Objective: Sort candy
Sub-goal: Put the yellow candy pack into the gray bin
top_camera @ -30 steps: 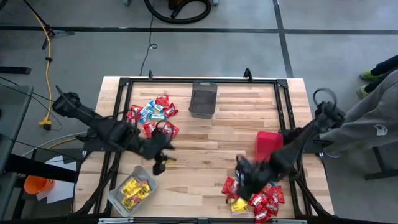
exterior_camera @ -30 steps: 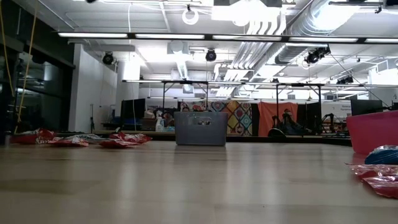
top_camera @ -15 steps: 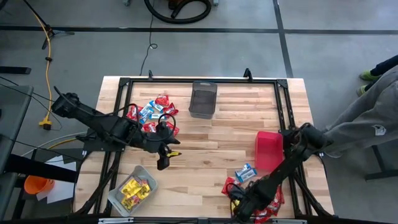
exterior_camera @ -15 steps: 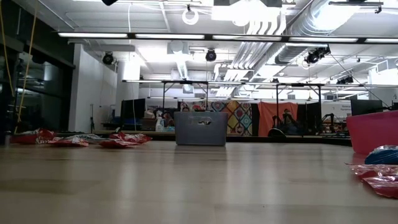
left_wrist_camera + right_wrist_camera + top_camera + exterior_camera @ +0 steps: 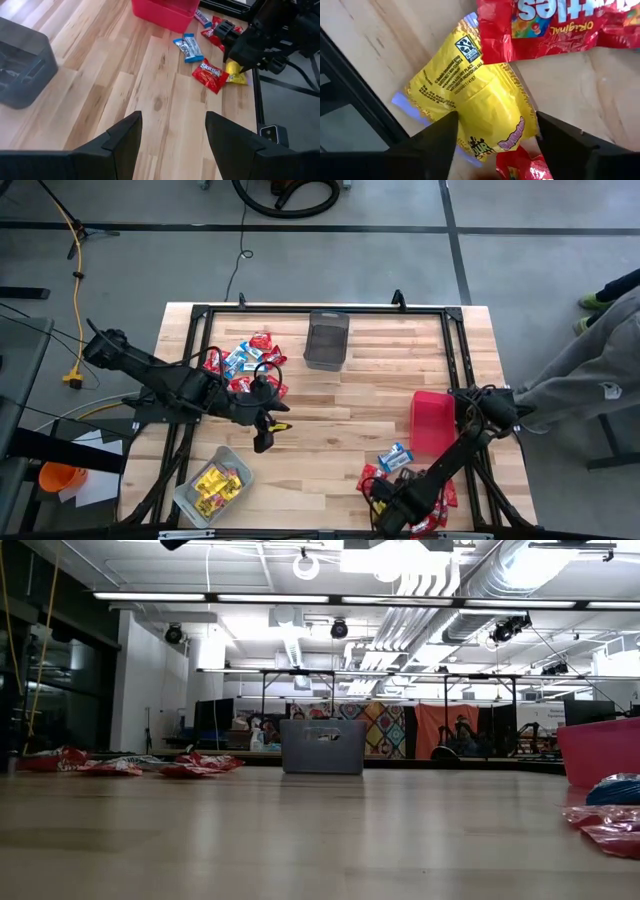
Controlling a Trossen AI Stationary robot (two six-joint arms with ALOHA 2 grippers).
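the right gripper [image 5: 492, 145], fingers apart, straddles a yellow candy [image 5: 480, 100] at the tabletop [image 5: 330, 410] near edge; a red packet [image 5: 545, 25] overlaps it and might get pinched too. the left gripper [image 5: 172, 137] hovers open mid-tabletop, seemingly empty.

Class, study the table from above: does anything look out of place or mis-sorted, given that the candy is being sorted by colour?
Yes. The clear grey bin near the left front corner holds only yellow packets, yet one yellow packet lies among red packets at the right front edge. The open right gripper is over it. The red bin stands upright.
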